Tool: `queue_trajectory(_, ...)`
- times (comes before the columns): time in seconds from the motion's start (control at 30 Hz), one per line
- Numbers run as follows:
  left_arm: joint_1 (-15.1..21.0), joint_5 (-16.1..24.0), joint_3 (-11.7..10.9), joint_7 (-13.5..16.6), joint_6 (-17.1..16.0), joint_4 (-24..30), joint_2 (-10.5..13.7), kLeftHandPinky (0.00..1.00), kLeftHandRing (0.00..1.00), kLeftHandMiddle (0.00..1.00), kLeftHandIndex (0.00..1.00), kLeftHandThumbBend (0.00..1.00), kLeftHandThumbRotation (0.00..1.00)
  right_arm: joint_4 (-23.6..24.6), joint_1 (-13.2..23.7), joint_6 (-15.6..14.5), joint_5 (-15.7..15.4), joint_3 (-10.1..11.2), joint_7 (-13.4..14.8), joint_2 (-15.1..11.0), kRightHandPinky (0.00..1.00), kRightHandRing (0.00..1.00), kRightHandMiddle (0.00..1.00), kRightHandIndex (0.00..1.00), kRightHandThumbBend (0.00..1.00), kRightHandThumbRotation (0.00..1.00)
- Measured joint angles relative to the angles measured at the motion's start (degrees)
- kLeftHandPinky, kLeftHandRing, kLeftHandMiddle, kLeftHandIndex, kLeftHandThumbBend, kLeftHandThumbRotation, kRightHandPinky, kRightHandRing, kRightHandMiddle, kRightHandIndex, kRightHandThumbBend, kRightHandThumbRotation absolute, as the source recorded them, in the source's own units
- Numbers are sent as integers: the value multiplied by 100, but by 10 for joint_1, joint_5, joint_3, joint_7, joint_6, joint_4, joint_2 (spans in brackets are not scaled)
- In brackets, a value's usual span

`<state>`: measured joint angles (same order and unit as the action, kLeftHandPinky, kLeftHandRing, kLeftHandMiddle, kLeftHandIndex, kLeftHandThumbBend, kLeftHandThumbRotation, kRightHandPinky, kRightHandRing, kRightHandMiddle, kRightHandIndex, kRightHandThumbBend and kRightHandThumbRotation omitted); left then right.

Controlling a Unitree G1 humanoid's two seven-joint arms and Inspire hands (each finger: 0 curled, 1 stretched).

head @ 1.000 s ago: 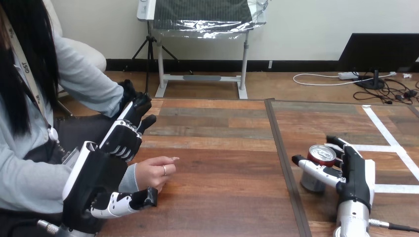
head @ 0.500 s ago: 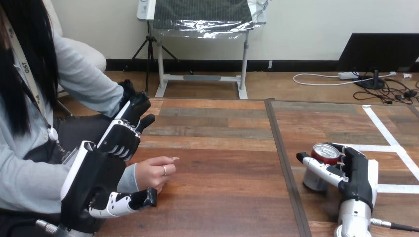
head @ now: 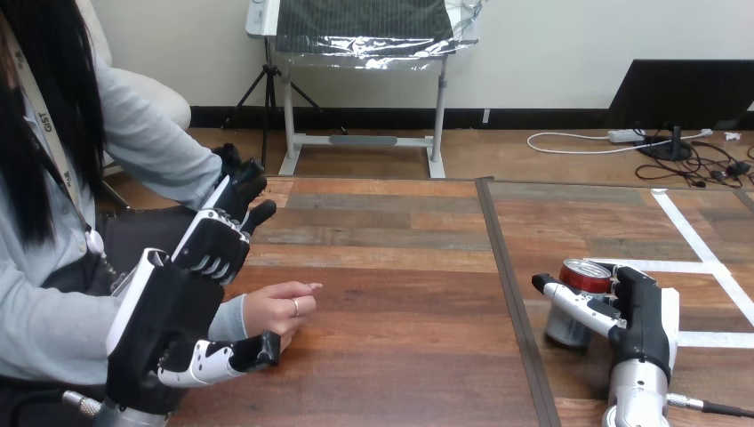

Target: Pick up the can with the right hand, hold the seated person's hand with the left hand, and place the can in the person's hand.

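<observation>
One can point(head: 582, 277) stands on the wooden surface point(head: 400, 294), in the right part of it, just right of the dark seam point(head: 511, 294) that runs across the boards from 12 to 6 o'clock. It stands among strips of white tape point(head: 702, 253). Its red-rimmed top faces up and it looks upright or close to it.

Two robot hands are in view, and one hand of the person.

The right hand point(head: 642, 311) comes up from 6 o'clock and sits against the can's right side. Its thumb point(head: 569, 301) reaches toward 10 o'clock across the can's near face. Its fingers point(head: 624, 272) bend round the can's far right side, at about 2 o'clock from the can's middle. The can sits between thumb and fingers, gripped on both sides, with its base on the surface.

The left hand point(head: 169, 311) is at the left, well apart from the can, which lies at 3 o'clock from it. Its fingers point(head: 218, 240) are spread wide and nearly straight, pointing toward 1 o'clock, and hold nothing. Its thumb points toward 3 o'clock along the surface.

The person's hand point(head: 276, 310) rests on the surface between that thumb and those fingers, one finger pointing toward 3 o'clock. The wrist comes out from behind the robot's palm. The thumb tip lies just below the person's hand at 6 o'clock; whether they touch cannot be told. Nothing curls round the person's hand.
</observation>
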<state>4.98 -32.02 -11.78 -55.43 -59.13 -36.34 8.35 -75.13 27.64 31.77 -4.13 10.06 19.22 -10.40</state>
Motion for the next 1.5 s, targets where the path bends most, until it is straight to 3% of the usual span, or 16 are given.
queue_trajectory(0.9, 5, 6, -1, 4, 0, -5, -5, 96, 99, 99, 94, 100, 48, 0, 0, 10, -2, -2, -5, 0, 38, 44, 50, 51, 79, 0)
queue_trajectory(1.3, 5, 22, -1, 29, -2, -5, -5, 94, 98, 99, 94, 100, 47, 0, 1, 14, -3, -3, -13, 0, 39, 44, 50, 50, 80, 0)
queue_trajectory(1.5, 5, 52, -2, 56, -12, -6, -4, 93, 98, 99, 95, 100, 46, 0, 3, 17, -13, -9, -13, -1, 39, 44, 49, 50, 81, 0)
